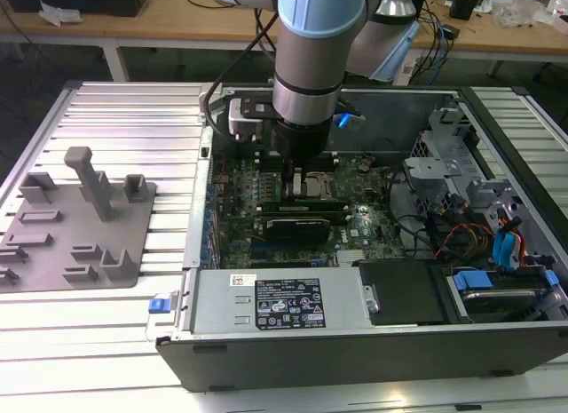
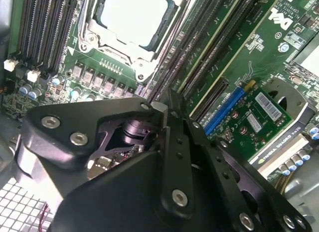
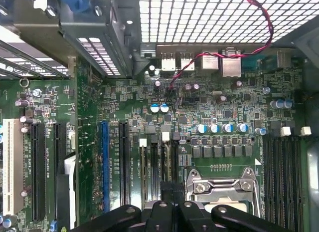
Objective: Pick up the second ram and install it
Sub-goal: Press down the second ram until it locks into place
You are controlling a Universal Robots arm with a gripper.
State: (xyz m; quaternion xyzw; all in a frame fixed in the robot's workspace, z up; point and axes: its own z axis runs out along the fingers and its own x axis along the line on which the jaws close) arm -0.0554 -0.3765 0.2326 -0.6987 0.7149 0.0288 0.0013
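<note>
Jaws over motherboard (image 3: 214, 117) slots (ram hidden)

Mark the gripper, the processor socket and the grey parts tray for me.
gripper (image 2: 167, 110), second wrist view, between its fingertips.
processor socket (image 2: 130, 17), second wrist view, its silver middle.
grey parts tray (image 1: 53, 240), exterior view, bare flat part.

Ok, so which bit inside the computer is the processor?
Look into the open computer case and find the green motherboard on its floor. Between its rows of memory slots sits the processor, held in a metal frame. It is a shiny silver square, while the slots beside it are long, thin and black.
</note>
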